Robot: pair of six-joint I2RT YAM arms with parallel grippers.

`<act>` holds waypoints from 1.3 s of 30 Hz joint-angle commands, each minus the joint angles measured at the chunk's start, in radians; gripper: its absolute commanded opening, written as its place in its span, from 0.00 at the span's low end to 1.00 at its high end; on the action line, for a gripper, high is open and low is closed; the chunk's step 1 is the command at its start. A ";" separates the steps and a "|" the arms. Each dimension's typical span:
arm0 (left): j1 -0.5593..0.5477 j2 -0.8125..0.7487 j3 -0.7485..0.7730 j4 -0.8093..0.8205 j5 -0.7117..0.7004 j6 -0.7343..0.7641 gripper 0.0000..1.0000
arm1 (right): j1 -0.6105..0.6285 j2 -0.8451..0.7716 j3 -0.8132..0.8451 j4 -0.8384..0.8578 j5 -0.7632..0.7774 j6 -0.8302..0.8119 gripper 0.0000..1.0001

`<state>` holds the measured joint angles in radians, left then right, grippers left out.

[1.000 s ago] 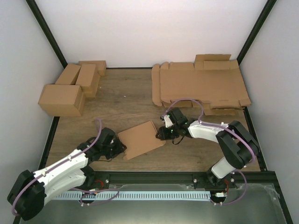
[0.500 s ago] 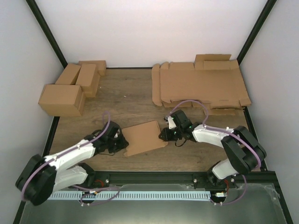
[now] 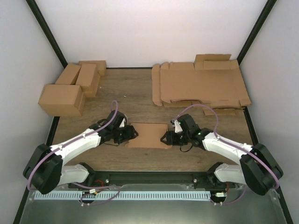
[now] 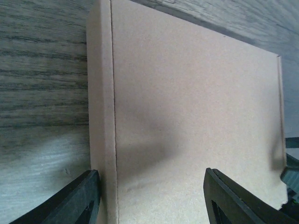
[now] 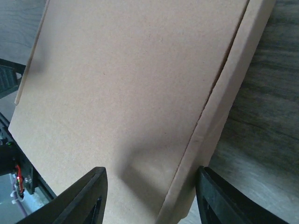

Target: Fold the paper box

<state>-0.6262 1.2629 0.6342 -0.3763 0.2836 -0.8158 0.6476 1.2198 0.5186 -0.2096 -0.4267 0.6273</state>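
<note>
Brown cardboard, the paper box (image 3: 148, 135) lies flat on the worktop (image 3: 135, 100), front and centre, long axis left to right, the left jaws at its left end, the right jaws at its right, both spread wide, gripping nothing.

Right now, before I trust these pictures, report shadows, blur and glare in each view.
Top external: sharp and evenly lit, back wall washed pale, faint shadows beside the paper box. Left wrist: a soft dark shadow crosses the box; the fingers of the left gripper are blurred at the bottom edge. Right wrist: similar shadow low on the box, fingers of the right gripper out of focus.
</note>
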 commanded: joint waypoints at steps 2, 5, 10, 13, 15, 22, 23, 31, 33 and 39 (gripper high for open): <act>-0.002 -0.086 0.060 0.018 0.128 -0.022 0.63 | 0.014 -0.036 0.078 -0.003 -0.117 0.051 0.54; 0.026 -0.137 0.095 -0.040 0.130 -0.018 0.64 | 0.011 -0.062 0.116 -0.040 -0.095 0.056 0.57; 0.107 -0.198 0.110 -0.089 0.187 -0.039 0.65 | -0.012 -0.086 0.190 -0.123 -0.067 0.060 0.66; 0.140 -0.216 0.101 -0.079 0.231 -0.052 0.65 | -0.021 -0.092 0.221 -0.145 -0.086 0.062 0.67; 0.151 -0.219 0.099 -0.072 0.257 -0.059 0.66 | -0.022 -0.104 0.229 -0.135 -0.106 0.081 0.67; 0.184 -0.260 0.098 -0.056 0.293 -0.105 0.66 | -0.023 -0.119 0.283 -0.152 -0.109 0.140 0.69; 0.194 -0.270 0.095 -0.056 0.296 -0.114 0.66 | -0.024 -0.122 0.292 -0.162 -0.094 0.154 0.69; 0.281 -0.347 -0.019 0.011 0.366 -0.279 0.63 | -0.058 -0.092 0.350 -0.258 -0.078 0.312 0.72; 0.284 -0.361 -0.059 0.046 0.372 -0.353 0.60 | -0.059 -0.074 0.338 -0.241 -0.131 0.370 0.72; 0.283 -0.355 -0.081 0.077 0.360 -0.460 0.56 | -0.060 -0.050 0.309 -0.149 -0.171 0.482 0.68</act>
<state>-0.3397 0.9085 0.5465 -0.3763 0.5934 -1.1732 0.5835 1.1576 0.8162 -0.4248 -0.5304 1.0019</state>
